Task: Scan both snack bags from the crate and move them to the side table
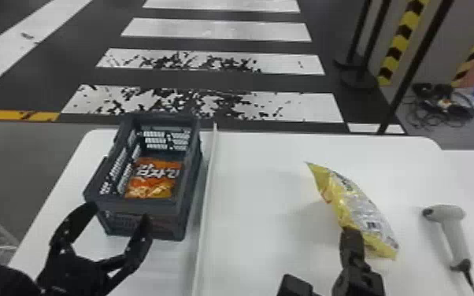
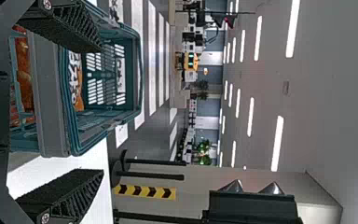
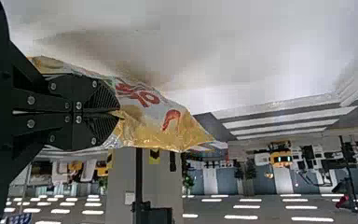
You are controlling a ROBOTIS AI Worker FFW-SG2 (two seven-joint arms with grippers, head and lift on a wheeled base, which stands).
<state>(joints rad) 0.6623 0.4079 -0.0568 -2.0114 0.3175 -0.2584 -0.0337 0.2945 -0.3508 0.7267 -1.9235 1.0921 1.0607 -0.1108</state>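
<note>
The near wall of the dark crate [image 1: 141, 204] hid the lower end of the orange snack bag [image 1: 152, 179] lying inside; some orange showed through the openings in that wall. Both black arms were cut off by the head view's bottom edge. The fingers covered part of the yellow snack bag [image 1: 366, 214], and whether that bag touched the white table [image 1: 256, 244] was hard to tell. The scanner [image 1: 450, 220] lay on its side, its cable running out of sight.

A thin raised strip [image 1: 207, 189] ran along the table, between the crate and the yellow bag. The scanner was to the right of that bag, apart from it. Beyond the table were a striped crossing [image 1: 216, 29] on the floor, black posts [image 1: 370, 35] and tangled cables [image 1: 439, 106].

The left end effector [image 1: 118, 212] was wide open at the crate's near end, with nothing gripped; I could not tell whether it touched the crate. The right end effector [image 1: 351, 233] was closed on the yellow bag, pinching its wrapper between the fingertips, above the table to the right of the strip.
</note>
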